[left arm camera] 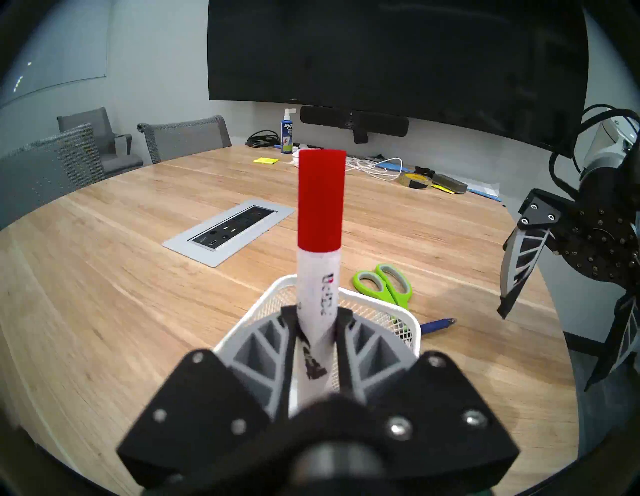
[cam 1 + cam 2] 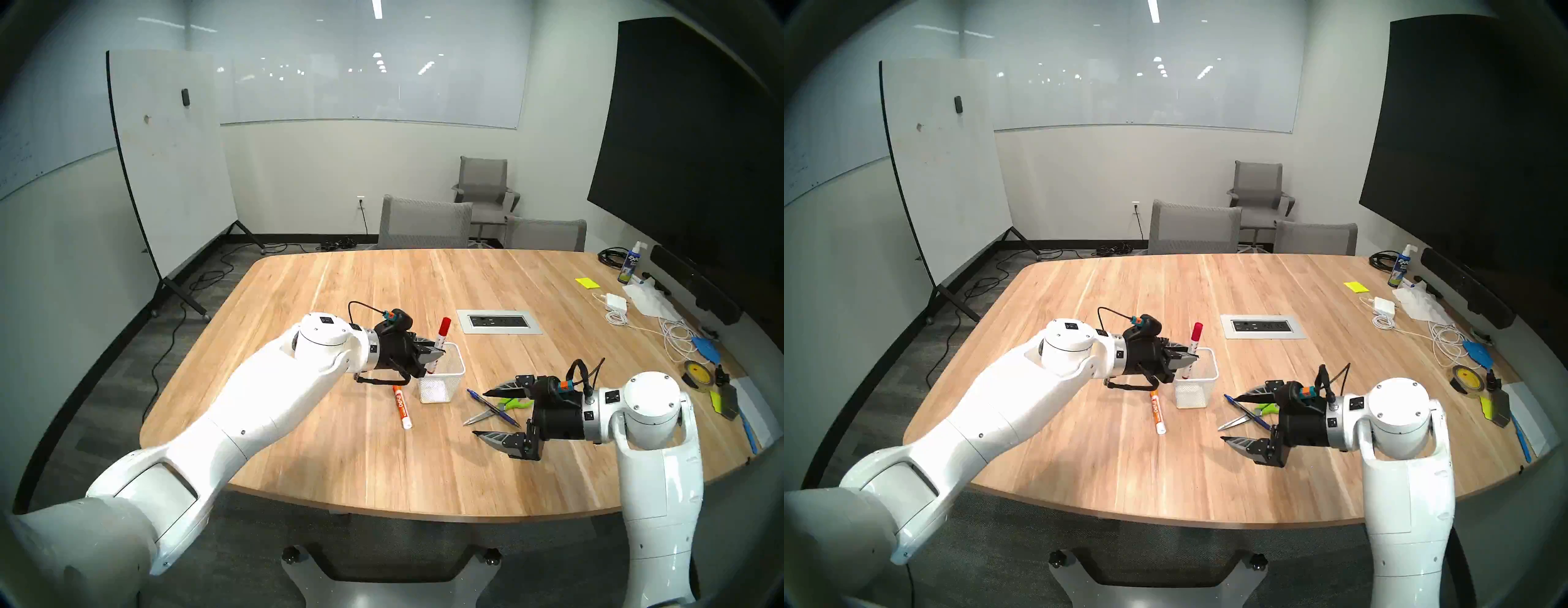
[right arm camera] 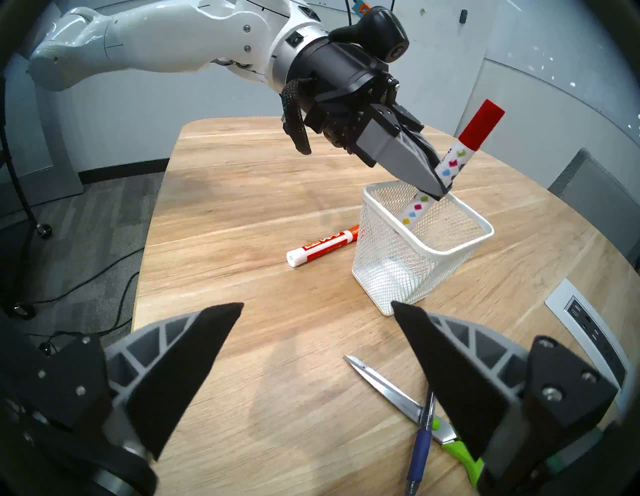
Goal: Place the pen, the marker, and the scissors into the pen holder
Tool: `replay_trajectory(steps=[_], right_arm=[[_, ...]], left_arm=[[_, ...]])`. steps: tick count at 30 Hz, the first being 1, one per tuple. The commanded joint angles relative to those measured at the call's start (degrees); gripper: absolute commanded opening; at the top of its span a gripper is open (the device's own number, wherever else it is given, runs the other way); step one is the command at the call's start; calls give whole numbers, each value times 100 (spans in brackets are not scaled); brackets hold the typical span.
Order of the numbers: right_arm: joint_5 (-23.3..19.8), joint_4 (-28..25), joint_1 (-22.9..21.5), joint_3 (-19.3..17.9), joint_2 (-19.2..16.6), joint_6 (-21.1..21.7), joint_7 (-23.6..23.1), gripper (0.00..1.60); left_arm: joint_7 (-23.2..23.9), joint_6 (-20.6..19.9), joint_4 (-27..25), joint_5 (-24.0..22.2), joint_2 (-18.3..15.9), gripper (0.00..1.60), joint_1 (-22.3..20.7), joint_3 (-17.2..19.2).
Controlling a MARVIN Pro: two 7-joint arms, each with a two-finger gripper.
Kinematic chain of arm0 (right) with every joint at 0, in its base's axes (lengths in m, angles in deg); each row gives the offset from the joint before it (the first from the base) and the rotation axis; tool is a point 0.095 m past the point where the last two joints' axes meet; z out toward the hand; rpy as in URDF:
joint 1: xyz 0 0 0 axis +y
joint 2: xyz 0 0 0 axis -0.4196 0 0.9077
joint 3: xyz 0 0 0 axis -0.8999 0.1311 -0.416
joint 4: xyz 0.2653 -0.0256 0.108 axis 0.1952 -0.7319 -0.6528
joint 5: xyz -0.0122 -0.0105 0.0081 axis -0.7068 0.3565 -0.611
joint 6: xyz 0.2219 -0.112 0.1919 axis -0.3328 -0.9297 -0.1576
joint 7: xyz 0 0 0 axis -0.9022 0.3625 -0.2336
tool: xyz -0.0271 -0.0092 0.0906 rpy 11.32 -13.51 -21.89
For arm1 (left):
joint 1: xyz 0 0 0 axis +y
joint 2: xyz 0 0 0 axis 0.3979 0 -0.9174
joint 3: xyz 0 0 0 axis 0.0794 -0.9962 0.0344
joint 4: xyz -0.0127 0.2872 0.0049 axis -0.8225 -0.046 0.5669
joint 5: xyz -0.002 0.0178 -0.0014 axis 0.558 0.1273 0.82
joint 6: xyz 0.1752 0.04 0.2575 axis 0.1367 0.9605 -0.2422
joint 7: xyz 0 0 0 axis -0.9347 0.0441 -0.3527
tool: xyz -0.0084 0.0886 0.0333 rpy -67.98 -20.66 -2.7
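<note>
Left gripper [image 3: 438,183] clamped red-capped marker [image 3: 450,162], lower end inside pen holder [image 3: 446,254], unreleased. Right gripper [image 3: 317,324] wide, empty. Pen [image 3: 420,446], scissors [image 3: 398,395] remained on table [image 2: 382,288].

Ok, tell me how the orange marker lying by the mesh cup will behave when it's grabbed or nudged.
The orange marker has a round barrel lying flat on the smooth wooden table, so it probably rolls if nudged sideways. It looks rigid and light. Its glossy plastic may slip in a loose pinch.

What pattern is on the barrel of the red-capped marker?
Small multicoloured squares on the white barrel of the red-capped marker, clearest in the right wrist view.
</note>
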Motion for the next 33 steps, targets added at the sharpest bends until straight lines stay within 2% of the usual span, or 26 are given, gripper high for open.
replay_trajectory(steps=[1, 5, 11, 13, 19, 29, 33], right_arm=[[-19, -77, -54, -11, -14, -1, -11, 160], [-17, -78, -54, -12, -12, -1, -13, 160], [-14, -78, -55, -14, -8, -2, -17, 160], [-12, -78, -56, -15, -7, -2, -18, 160], [-8, -78, -57, -17, -3, -4, -22, 160], [-1, -78, -59, -21, 4, -6, -24, 160], [2, -77, -60, -23, 7, -7, -24, 160]], left_arm=[[-38, -26, -177, -15, 32, 66, -83, 53], [-41, -38, -196, -19, 21, 68, -76, 55], [-39, -41, -213, -31, 13, 80, -67, 58], [-39, -41, -216, -33, 12, 90, -65, 59], [-43, -40, -229, -40, 10, 99, -55, 64], [-49, -20, -264, -53, 11, 97, -45, 82], [-38, -82, -477, -65, -19, 96, -28, 80]])
